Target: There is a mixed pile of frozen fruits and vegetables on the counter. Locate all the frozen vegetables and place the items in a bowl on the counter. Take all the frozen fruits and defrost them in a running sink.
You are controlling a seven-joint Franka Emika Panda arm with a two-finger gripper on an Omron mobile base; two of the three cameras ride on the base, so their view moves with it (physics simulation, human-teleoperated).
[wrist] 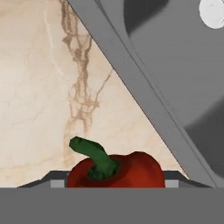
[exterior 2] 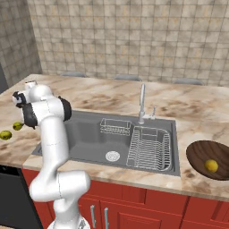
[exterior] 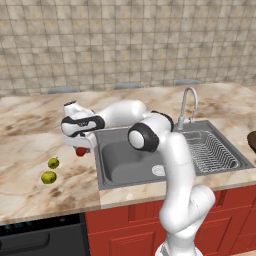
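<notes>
Clenching my gripper (exterior: 81, 148) on the red pepper (wrist: 116, 170), seated squarely between my jaws (stem toward the wrist), bowl (exterior 2: 202, 154) far beyond the sink (exterior: 120, 160).

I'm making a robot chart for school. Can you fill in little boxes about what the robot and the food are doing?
gripper: shut on the red pepper, by the sink's left edge
green fruits: two, on the counter, left of the sink
bowl: right of the sink, holds a yellow item
faucet: no water seen
</notes>
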